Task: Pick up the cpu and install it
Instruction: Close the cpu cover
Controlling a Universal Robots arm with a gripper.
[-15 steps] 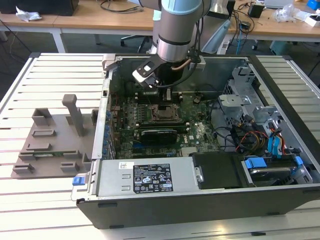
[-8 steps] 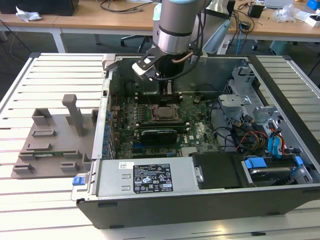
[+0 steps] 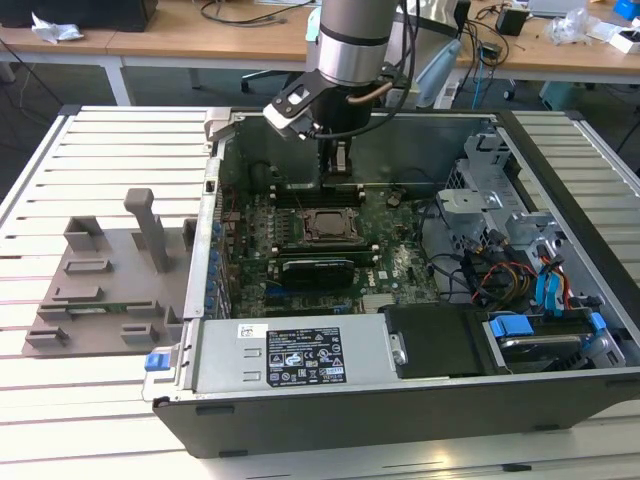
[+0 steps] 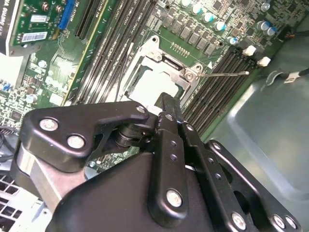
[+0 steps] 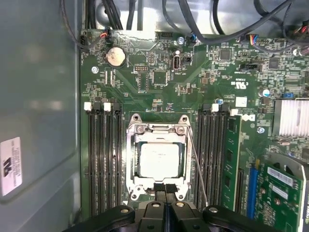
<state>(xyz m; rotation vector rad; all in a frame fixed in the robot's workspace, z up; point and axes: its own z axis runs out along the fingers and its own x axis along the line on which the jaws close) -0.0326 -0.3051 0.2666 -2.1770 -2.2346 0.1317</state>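
the fingers (image 5: 159,189) are pressed together with nothing between them, their tips just above the near edge of the socket frame (image 5: 131,145) in the first wrist view. the cpu (image 5: 159,159) lies flat inside that frame, silver top up. in the second wrist view the cpu (image 4: 149,84) shows pale beyond the black fingers (image 4: 166,108). memory slots (image 5: 104,159) run along both sides of the frame. in the upper middle of the exterior view the arm (image 3: 350,40) hangs over the open computer case (image 3: 420,400), which lies on a slatted tabletop (image 3: 90,140). a grey tray (image 3: 100,290) sits at the exterior view's left, just beside the case.
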